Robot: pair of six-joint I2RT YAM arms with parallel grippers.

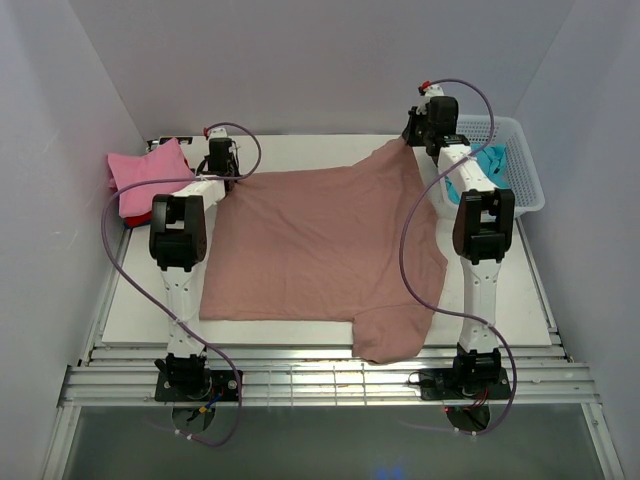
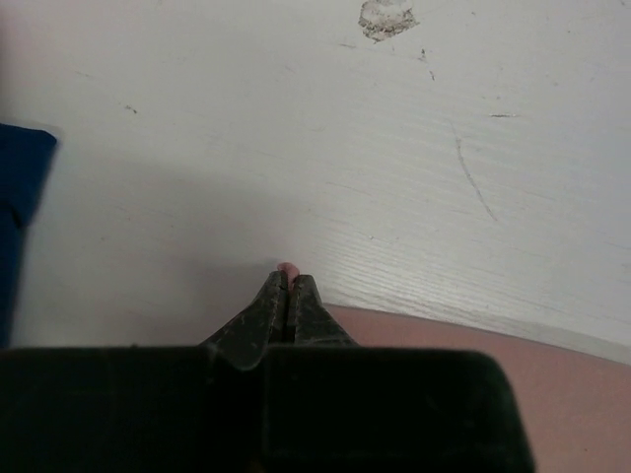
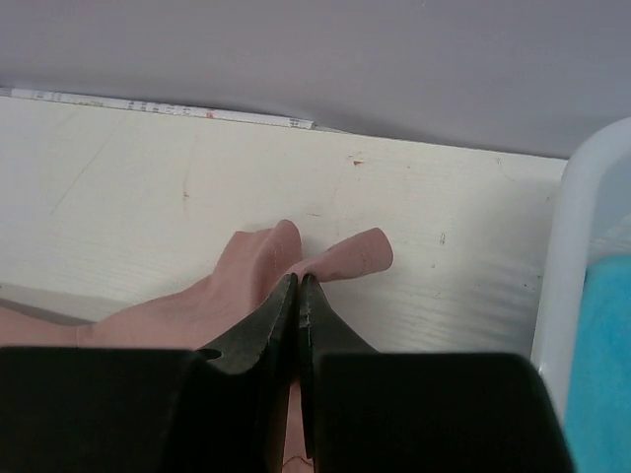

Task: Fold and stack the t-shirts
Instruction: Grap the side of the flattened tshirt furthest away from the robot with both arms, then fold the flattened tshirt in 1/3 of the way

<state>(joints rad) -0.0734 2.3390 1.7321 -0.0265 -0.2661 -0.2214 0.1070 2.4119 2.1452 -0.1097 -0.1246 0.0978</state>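
Note:
A large dusty rose-brown t-shirt (image 1: pixel 320 245) lies spread over the white table, one sleeve hanging past the near edge. At its far left corner my left gripper (image 1: pixel 232 172) is shut on the cloth; a bit of pink fabric (image 2: pixel 287 267) pokes out beyond the closed fingertips (image 2: pixel 289 279). My right gripper (image 1: pixel 412 138) is shut on the far right corner, with the cloth (image 3: pixel 325 258) bunched and folded round its tips (image 3: pixel 298 279). A bright pink t-shirt (image 1: pixel 150 170) sits folded on a red one at the far left. A turquoise t-shirt (image 1: pixel 492 160) lies in the basket.
A white plastic lattice basket (image 1: pixel 524 170) stands at the far right; its rim (image 3: pixel 567 266) is close beside my right gripper. Dark blue cloth (image 2: pixel 18 212) shows at the left edge of the left wrist view. White walls enclose the table on three sides.

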